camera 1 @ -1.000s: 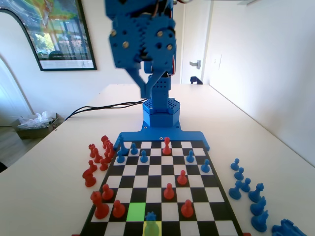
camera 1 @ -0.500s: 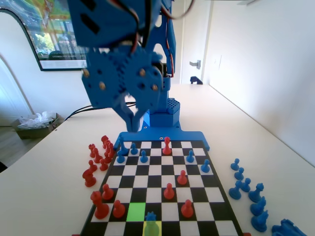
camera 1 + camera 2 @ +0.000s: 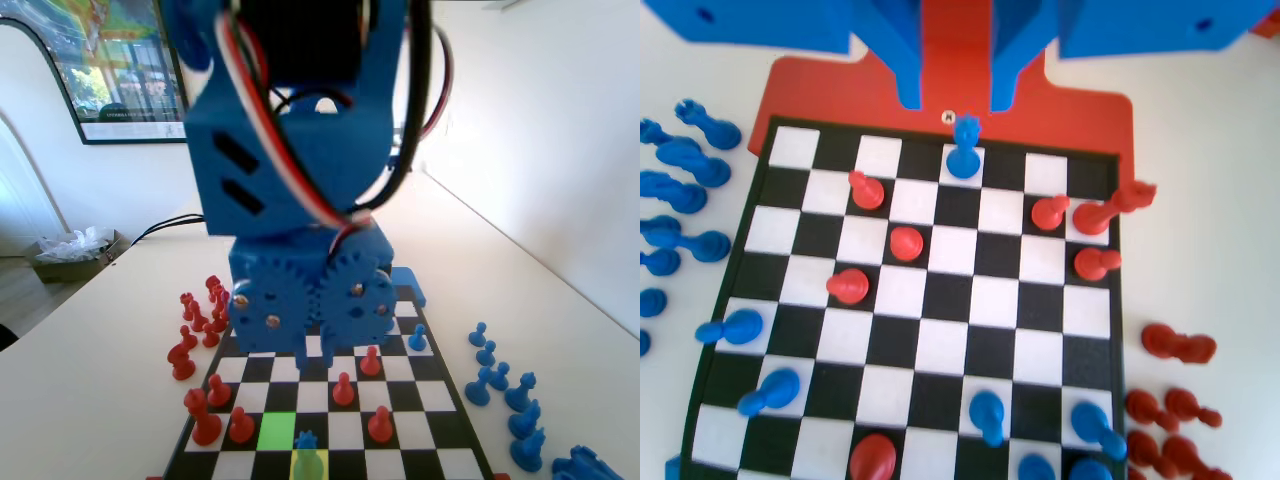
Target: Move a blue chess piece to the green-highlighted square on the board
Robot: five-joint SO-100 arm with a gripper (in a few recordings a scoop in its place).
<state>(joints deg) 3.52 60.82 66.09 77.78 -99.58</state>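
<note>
The blue chess piece (image 3: 307,440) with the toothed crown stands on the yellow-lit square at the near edge of the board (image 3: 455,432) in the fixed view. The green-highlighted square (image 3: 277,430) lies beside it, diagonally to the left, and holds nothing. My gripper (image 3: 312,360) hangs over the middle of the board, pointing straight down. In the wrist view the crowned piece (image 3: 963,152) sits just below the gripper (image 3: 955,103). The jaws stand apart with nothing between them, so the gripper is open.
Red pawns (image 3: 343,390) stand around the lit squares, one (image 3: 240,425) right beside the green square and another (image 3: 380,425) to the right. Captured red pieces (image 3: 200,320) cluster left of the board. Spare blue pieces (image 3: 500,385) line its right side.
The arm has swung down and forward from above the board's far end to low over its middle, nearer the crowned piece. No piece has moved.
</note>
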